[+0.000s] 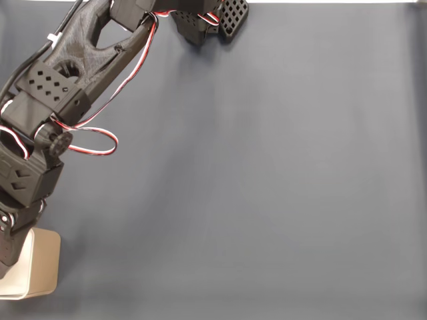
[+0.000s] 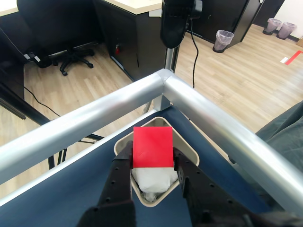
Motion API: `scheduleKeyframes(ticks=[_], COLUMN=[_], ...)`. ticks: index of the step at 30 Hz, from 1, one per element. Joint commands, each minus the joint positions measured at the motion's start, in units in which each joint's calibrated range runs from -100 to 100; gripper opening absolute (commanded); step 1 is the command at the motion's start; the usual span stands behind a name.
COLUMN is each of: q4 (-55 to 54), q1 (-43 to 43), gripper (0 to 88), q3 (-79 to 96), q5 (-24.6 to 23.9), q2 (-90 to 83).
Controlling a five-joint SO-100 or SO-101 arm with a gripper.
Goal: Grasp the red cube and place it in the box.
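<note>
Between the fingers: the claw (image 2: 152,163) is closed on the cube (image 2: 152,147), one black finger (image 2: 120,177) on each side of it.
Cube: red and plain, held up in the air right over the box (image 2: 189,152) in the wrist view.
Box: tan with a white inside, sitting in the table corner; in the fixed view its rim (image 1: 41,267) peeks out low on the left, under the arm (image 1: 73,87).
What could go wrong: the box is only about twice as wide as the cube looks from here, so if the claw lets go off to one side, the cube may hit the rim and bounce out.
Another risk: the box is close to the rail (image 2: 142,94), so a bounce may send the cube off the table.
Table: a dark blue mat (image 1: 267,187), flat and bare.
Room: wood floor (image 2: 227,71), a black chair (image 2: 71,54), bins (image 2: 224,39) far back.
</note>
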Motion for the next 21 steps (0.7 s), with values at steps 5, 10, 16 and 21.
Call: scheduleKeyframes(ticks=[5, 10, 16, 21], q4=[-1.9, -1.7, -1.4, -1.4], q1=[0.5, 0.4, 1.1, 1.3], gripper=[6.0, 20.1, 51.6, 57.9], q3=[-3.5, -3.7, -4.3, -4.4], q5=[0.4, 0.2, -0.7, 0.0], q2=[-1.0, -1.1, -1.2, -1.2])
